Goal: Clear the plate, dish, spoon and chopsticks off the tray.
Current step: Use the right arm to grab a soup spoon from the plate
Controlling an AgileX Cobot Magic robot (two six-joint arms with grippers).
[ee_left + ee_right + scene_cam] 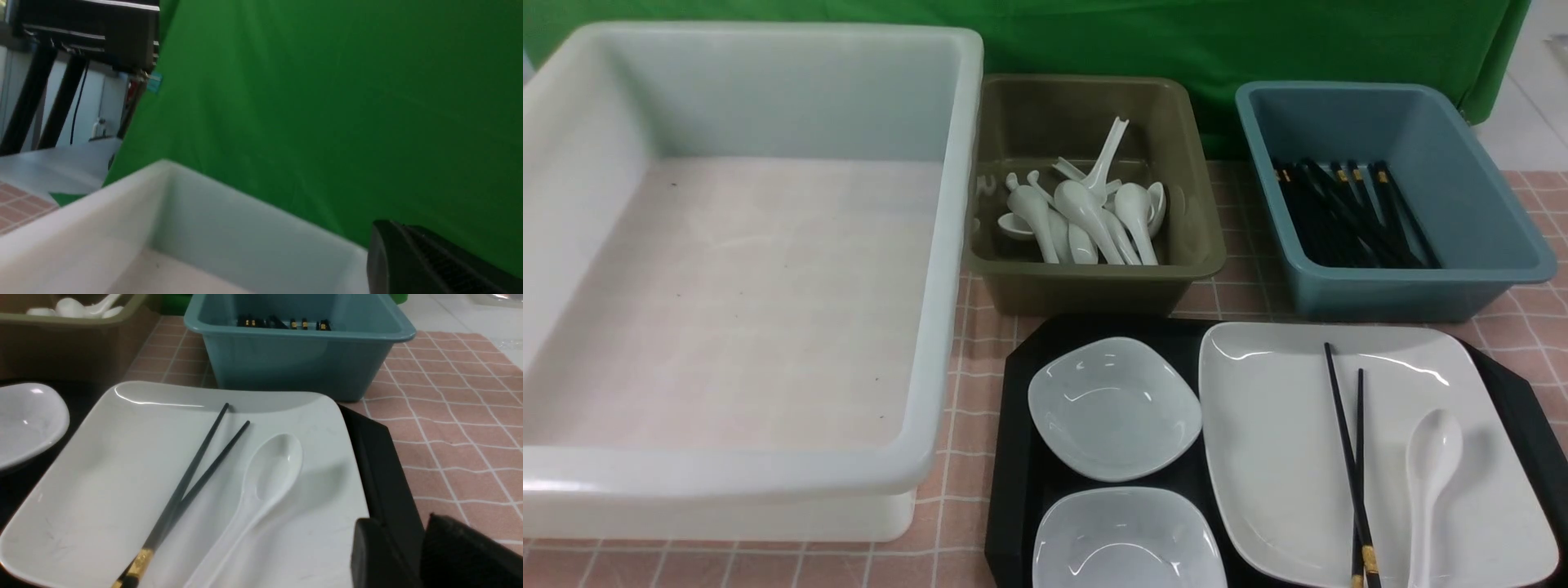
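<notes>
The black tray [1015, 425] lies at the front right of the table. On it sit two small white dishes [1115, 408] [1123, 539] and the large white plate [1274, 457]. The black chopsticks [1349, 457] and the white spoon [1433, 445] lie on the plate. No gripper shows in the front view. In the right wrist view my right gripper [394, 520] hovers empty over the tray's rim [384, 465], jaws part open, beside the plate [122, 477], chopsticks [191, 465] and spoon [273, 469]. My left gripper [392, 224] shows as one dark mass, empty.
A big white bin [947, 245] fills the left side; its wall [204, 220] lies under my left gripper. An olive bin [1201, 204] with several white spoons stands behind the tray. A blue bin [1486, 188] with several black chopsticks stands at the back right. A green curtain hangs behind.
</notes>
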